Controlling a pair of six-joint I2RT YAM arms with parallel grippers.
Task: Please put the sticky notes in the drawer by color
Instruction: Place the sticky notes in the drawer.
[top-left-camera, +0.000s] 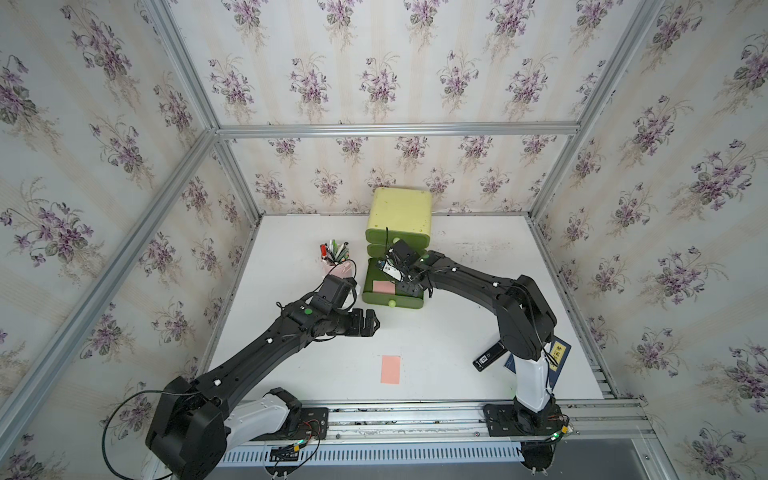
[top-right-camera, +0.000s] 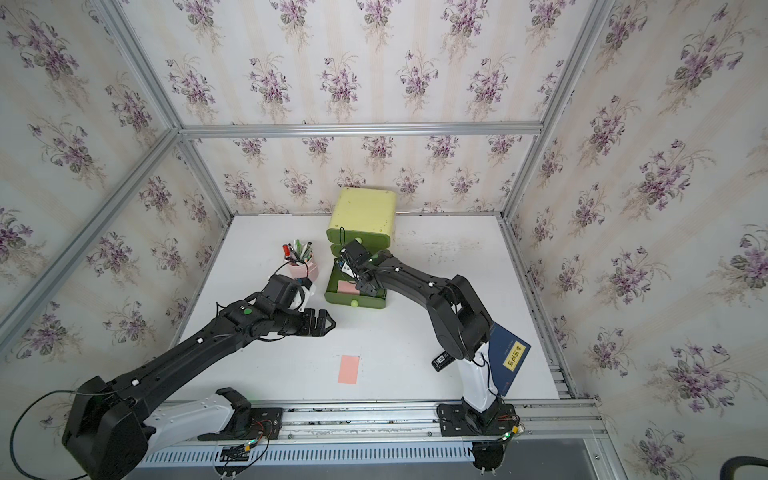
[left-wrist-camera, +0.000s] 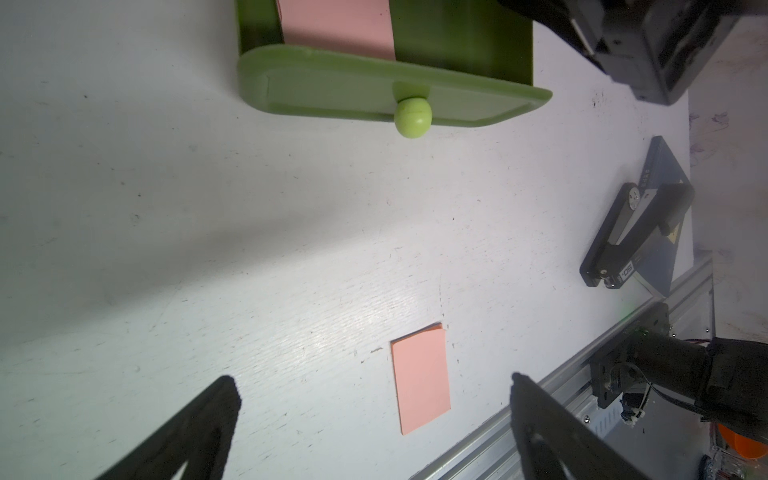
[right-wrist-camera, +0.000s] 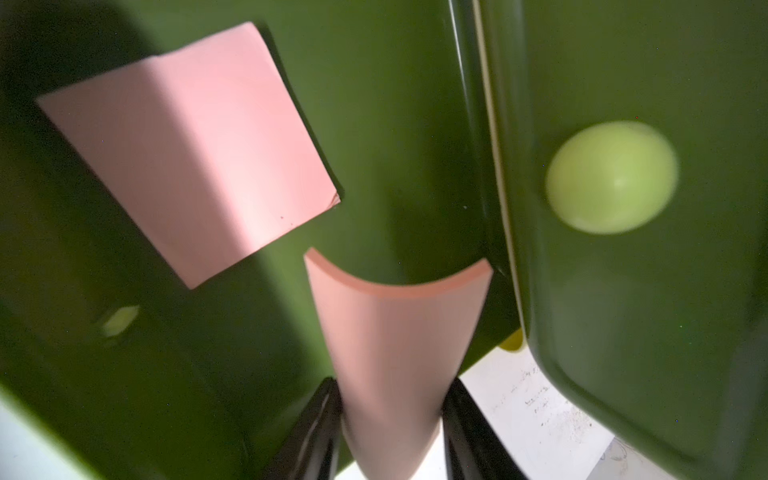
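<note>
The drawer chest stands at the back of the table with its bottom drawer pulled out. One pink sticky note lies flat inside that open drawer. My right gripper hangs over the open drawer, opening around a second pink sticky note, which curls upward between the fingers. A third pink sticky note lies on the table near the front, also seen as the pink note in the left wrist view. My left gripper hovers open and empty left of the drawer front.
A pink pen cup stands left of the chest, close to my left wrist. A dark blue book and a black stapler-like device lie at the front right by the right arm's base. A metal rail borders the front edge.
</note>
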